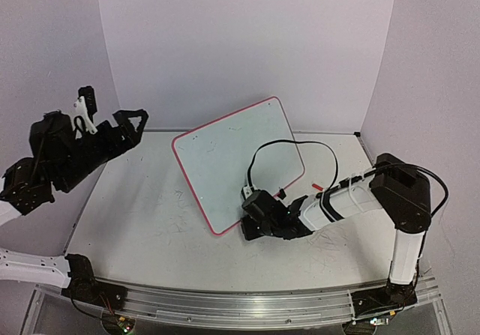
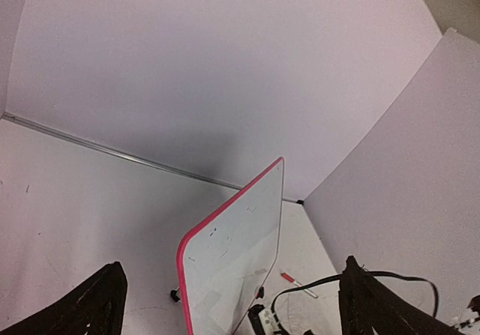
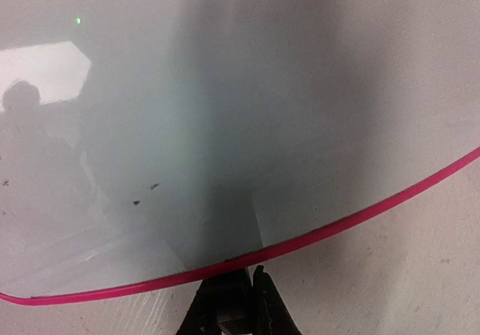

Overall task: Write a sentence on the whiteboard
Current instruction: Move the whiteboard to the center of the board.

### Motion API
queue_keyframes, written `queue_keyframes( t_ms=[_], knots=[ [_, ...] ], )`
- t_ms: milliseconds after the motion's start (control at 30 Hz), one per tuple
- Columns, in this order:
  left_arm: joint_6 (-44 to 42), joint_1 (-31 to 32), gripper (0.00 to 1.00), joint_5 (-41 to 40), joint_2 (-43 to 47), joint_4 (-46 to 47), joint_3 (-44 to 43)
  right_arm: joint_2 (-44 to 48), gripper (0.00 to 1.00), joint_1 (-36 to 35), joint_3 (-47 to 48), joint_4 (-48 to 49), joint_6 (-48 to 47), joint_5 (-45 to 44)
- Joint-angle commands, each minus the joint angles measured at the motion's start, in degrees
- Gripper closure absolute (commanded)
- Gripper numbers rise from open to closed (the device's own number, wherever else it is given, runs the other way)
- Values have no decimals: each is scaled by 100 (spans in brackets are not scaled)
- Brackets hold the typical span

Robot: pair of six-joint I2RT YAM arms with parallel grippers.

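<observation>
The whiteboard (image 1: 236, 163), glossy white with a red-pink rim, stands tilted on the table with its far corner raised. Its face (image 3: 225, 110) carries only a few small dark specks; the sentence is out of view. My right gripper (image 1: 252, 216) is low at the board's near right edge, and its jaws (image 3: 252, 290) are pressed together on the pink rim (image 3: 315, 234). My left gripper (image 1: 112, 109) hangs high at the left, far from the board. Its black fingers (image 2: 94, 305) are spread wide with nothing between them, and the whiteboard (image 2: 232, 252) shows past them.
A white marker with a red cap (image 1: 319, 187) lies on the table right of the board, also seen as the marker (image 2: 297, 282). A black cable (image 1: 289, 144) loops over the board's right side. Small black clip feet (image 2: 176, 295) sit at the board's base. Walls enclose the table.
</observation>
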State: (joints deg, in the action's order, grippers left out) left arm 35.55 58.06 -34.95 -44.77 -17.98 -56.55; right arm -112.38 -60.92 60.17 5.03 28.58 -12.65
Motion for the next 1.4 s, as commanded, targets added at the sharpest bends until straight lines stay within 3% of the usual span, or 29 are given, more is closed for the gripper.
queue_keyframes(
  t_ms=[0, 167, 300, 567, 600, 733, 867, 1133, 1233, 1367],
  knots=[
    [-162, -19, 0, 782, 412, 1, -19, 29, 100, -559, -111, -511, 1982, -1084],
    [-149, -14, 0, 1104, 532, -174, 64, -333, 100, -1281, 720, -2010, 3305, -2162],
    [-110, -16, 0, 1343, 411, -195, 69, -451, 100, -1456, 855, -2076, 3566, -2100],
    [187, -16, 0, 1619, 328, -241, 473, -595, 99, -1590, 923, -1897, 3215, -1864],
    [265, -19, 1, 1620, 340, -241, 575, -547, 95, -1597, 865, -1812, 3006, -1828],
    [529, -17, 1, 1557, 420, -248, 904, -254, 53, -1636, 723, -1609, 2406, -1764],
    [590, -8, 0, 1380, 383, -354, 1017, 356, 21, -1686, 345, -1609, 2106, -1675],
    [627, -20, 0, 1030, -140, -689, 964, 2588, 5, -1571, -905, -1850, 1465, -1935],
    [687, -14, 0, 986, -496, -686, 982, 3531, 2, -831, -1375, -1887, 796, -2003],
    [815, -14, 1, 909, -949, -671, 974, 4468, 2, 769, -1750, -1264, -834, -1596]
  ],
)
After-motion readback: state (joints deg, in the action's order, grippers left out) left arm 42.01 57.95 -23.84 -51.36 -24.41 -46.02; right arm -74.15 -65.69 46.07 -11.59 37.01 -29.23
